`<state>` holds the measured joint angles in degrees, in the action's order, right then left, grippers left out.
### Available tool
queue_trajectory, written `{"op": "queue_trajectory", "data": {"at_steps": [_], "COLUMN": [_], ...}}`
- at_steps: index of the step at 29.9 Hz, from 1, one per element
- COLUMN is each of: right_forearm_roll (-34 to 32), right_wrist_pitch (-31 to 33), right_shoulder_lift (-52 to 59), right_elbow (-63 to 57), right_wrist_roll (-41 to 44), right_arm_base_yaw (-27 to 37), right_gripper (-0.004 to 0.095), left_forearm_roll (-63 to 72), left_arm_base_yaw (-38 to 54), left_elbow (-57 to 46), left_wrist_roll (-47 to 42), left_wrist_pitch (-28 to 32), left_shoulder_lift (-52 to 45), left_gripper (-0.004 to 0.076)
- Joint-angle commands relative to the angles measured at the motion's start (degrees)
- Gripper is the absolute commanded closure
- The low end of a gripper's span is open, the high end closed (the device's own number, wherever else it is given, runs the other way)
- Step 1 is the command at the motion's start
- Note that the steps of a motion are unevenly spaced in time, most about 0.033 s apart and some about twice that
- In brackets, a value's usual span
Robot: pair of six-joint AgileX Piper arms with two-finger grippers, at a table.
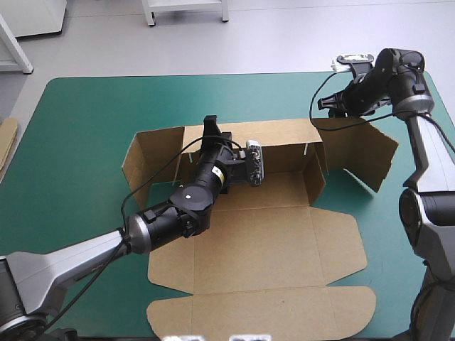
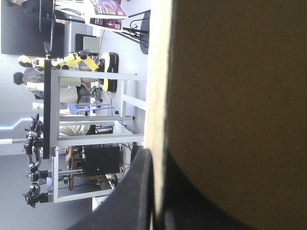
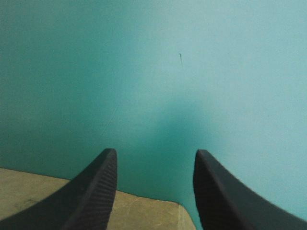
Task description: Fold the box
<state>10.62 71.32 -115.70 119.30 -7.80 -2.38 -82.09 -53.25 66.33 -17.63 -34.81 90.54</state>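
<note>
The brown box (image 1: 263,241) lies in the middle of the teal-green table with its back wall (image 1: 281,135) raised and its lid panel (image 1: 263,312) flat toward the near edge. Side flaps stand out at the left (image 1: 146,160) and right (image 1: 362,153). My left gripper (image 1: 211,128) is shut on the top edge of the back wall. In the left wrist view the board (image 2: 230,96) runs between the black fingers (image 2: 132,191). My right gripper (image 1: 328,101) hovers open above the right flap's far corner. Its wrist view shows the gripper (image 3: 156,155) over the cover, with a board corner (image 3: 48,196) under it.
The teal-green cover (image 1: 92,121) is bare around the box on the left and far sides. An edge of more brown board (image 1: 7,142) shows at the table's left edge. The right flap reaches near the table's right side.
</note>
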Motion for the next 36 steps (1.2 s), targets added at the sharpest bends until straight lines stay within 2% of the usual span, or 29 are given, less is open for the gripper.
{"op": "queue_trajectory", "data": {"at_steps": [1, 13, 23, 26, 30, 34, 36], "right_forearm_roll": [0.21, 0.21, 3.43, 4.87, 10.52, 20.41, 23.02], "right_wrist_pitch": [0.1, 0.1, -0.28, -3.71, -12.56, -24.11, -25.35], "right_shoulder_lift": [6.03, 13.52, 19.71, 23.23, 30.22, 36.99, 39.06], "right_elbow": [-0.46, -11.58, -21.55, -26.6, -36.98, -47.78, -51.3], "right_wrist_roll": [-0.9, -2.74, -4.7, -6.54, -12.45, -28.42, -32.73], "right_arm_base_yaw": [0.48, 0.48, 0.48, 0.48, 0.48, 0.48, 0.48], "right_gripper": [0.045, 0.045, 0.0535, 0.0534, 0.0534, 0.0535, 0.0535], "left_forearm_roll": [-1.8, -1.8, -1.8, -1.8, -1.8, -1.7, -1.7], "left_arm_base_yaw": [-0.36, -0.24, -0.24, -0.24, -0.24, -0.24, -0.24], "left_elbow": [1.52, 1.52, 1.52, 1.52, 1.52, 1.52, 1.52], "left_wrist_roll": [-0.93, -1.15, -1.15, -1.15, -1.15, -1.15, -1.15], "left_wrist_pitch": [-0.88, -1.06, -1.06, -1.06, -1.06, -0.71, -0.71], "left_shoulder_lift": [-2.51, -2.51, -2.51, -2.51, -2.51, -2.51, -2.51], "left_gripper": [0.0732, 0.0732, 0.0732, 0.0732, 0.0732, 0.0732, 0.0732]}}
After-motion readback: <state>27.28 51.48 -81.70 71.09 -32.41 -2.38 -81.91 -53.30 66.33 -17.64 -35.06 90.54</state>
